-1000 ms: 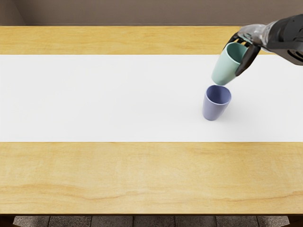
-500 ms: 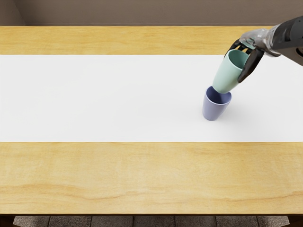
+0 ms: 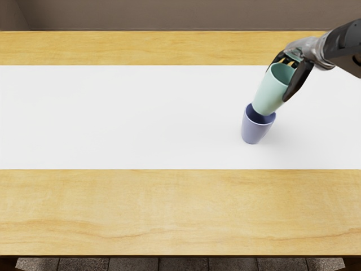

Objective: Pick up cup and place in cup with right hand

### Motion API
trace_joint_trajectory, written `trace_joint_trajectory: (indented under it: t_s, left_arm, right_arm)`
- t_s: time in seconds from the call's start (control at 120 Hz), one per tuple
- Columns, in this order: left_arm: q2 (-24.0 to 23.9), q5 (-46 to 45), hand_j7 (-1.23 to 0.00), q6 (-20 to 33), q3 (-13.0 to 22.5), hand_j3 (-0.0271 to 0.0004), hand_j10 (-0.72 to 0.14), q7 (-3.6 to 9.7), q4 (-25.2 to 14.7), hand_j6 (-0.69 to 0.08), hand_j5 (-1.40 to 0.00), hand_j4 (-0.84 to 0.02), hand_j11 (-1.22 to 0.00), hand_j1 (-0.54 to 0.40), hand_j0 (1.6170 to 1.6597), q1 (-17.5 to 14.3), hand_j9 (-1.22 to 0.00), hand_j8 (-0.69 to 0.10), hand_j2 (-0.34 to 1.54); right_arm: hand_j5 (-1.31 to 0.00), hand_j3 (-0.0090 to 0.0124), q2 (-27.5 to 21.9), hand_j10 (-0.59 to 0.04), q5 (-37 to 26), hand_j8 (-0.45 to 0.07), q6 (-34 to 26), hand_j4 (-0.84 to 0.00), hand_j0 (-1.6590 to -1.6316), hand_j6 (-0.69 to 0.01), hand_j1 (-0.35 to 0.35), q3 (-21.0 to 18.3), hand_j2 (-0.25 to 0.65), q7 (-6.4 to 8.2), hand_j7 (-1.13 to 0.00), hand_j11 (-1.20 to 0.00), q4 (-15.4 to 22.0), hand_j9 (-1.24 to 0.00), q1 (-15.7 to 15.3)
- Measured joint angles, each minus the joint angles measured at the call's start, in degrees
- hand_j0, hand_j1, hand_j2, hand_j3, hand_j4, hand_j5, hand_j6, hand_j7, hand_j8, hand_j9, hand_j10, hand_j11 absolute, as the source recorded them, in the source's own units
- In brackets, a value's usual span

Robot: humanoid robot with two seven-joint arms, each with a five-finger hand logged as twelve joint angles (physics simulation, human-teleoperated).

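Mint cup (image 3: 269, 95) held mouth-up over the violet cup (image 3: 254, 132)

From the left edge of the view, the wooden counter (image 3: 141, 209) runs across to the right edge, with a white strip (image 3: 113, 116) lying lengthwise along it. Right of the middle, the violet cup stands upright on the strip, its open mouth facing up.

Next, slightly right of it and higher in the picture, comes the mint cup. Its base points down toward the violet cup and overlaps that cup's opening in this view; how far it goes inside, if at all, I cannot tell. Its long axis slants from the base at lower left to the mouth at upper right, leaning more than the violet cup's does. The mouth opens upward.

Farther right, the right robot hand (image 3: 306, 52) is clamped on the mint cup near its rim, the thumb along the cup's right side and dark fingers at the far side, partly hidden. Its arm (image 3: 345, 46) comes in from the upper right edge.
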Motion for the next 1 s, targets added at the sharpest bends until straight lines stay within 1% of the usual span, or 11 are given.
trace_joint_trajectory:
  t_s: [0.225,0.6,1.0]
  left_arm:
    - [0.0,0.0,0.00,0.0,0.0,0.0000,0.000,0.00,0.0,0.000,0.00,0.000,0.00,0.349,1.6581,0.4,0.00,0.000,0.00]
    - [0.0,0.0,0.00,0.0,0.0,0.0000,0.000,0.00,0.0,0.000,0.00,0.000,0.00,0.349,1.6581,0.4,0.00,0.000,0.00]
    - [0.0,0.0,0.00,0.0,0.0,0.0000,0.000,0.00,0.0,0.000,0.00,0.000,0.00,0.349,1.6581,0.4,0.00,0.000,0.00]
  right_arm:
    - [-0.70,0.0002,0.3,-0.397,0.1,-0.177,-0.3,-0.280,-1.6544,-0.159,0.168,0.0,-0.026,0.00,-0.66,-0.68,0.6,-0.68,-0.4]
    - [-0.70,0.0002,1.6,-0.401,0.0,-0.180,-0.5,-0.285,-1.6543,-0.162,0.164,-0.1,-0.035,0.00,-0.66,-0.67,-0.3,-0.68,-1.8]
    - [-0.69,0.0001,3.6,-0.409,0.1,-0.185,-0.7,-0.292,-1.6543,-0.169,0.160,-1.2,-0.039,0.00,-0.65,-0.66,-1.2,-0.67,-1.5]
